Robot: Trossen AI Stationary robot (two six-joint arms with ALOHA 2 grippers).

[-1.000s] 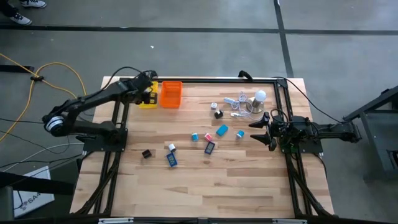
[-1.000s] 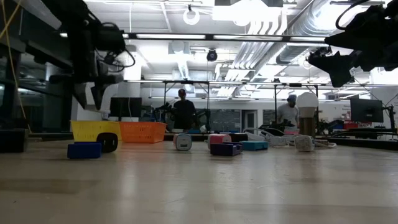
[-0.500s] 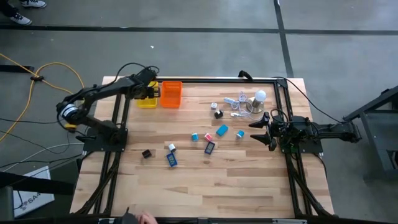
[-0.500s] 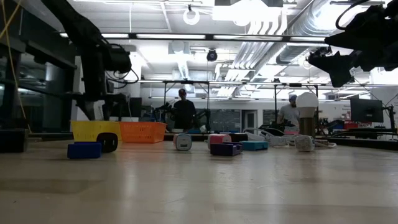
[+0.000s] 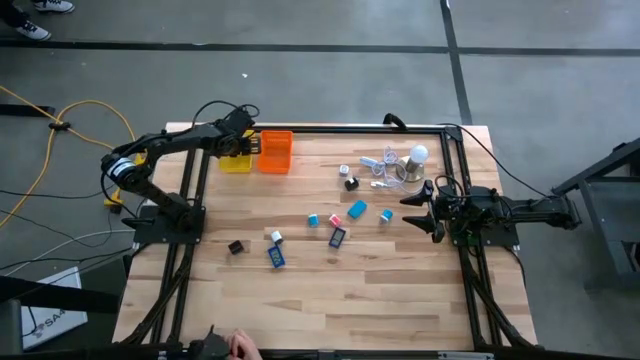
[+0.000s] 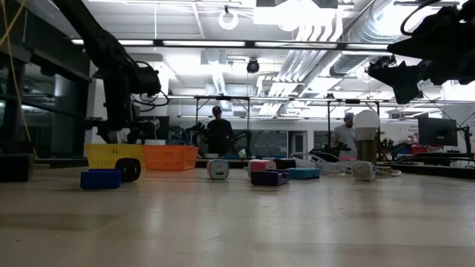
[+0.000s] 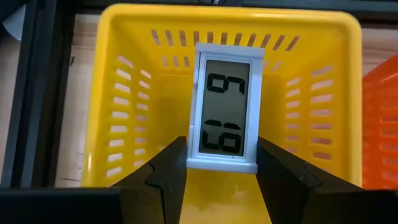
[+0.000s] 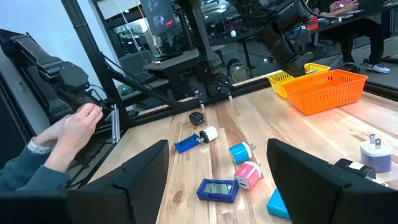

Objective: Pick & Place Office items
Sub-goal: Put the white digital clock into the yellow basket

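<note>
At the high view's upper left, the left gripper (image 7: pixel 222 177) pinches a white display (image 7: pixel 224 107) over the yellow bin (image 7: pixel 130 74); this looks like the drop-off step, and next calls for releasing it. Its long axis runs up the wrist frame, away from the fingers. The right gripper (image 5: pixel 412 213) waits spread wide at right.

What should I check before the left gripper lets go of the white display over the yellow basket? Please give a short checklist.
1. Left gripper grips white display: ok.
2. Display is over the yellow basket, not the orange basket: ok.
3. Basket floor under the display is free: cannot tell, the display hides part of it.
4. Right gripper is open and far from the baskets: ok.
5. Person's hand is away from the left arm: ok, it is at the table's other edge.
</note>
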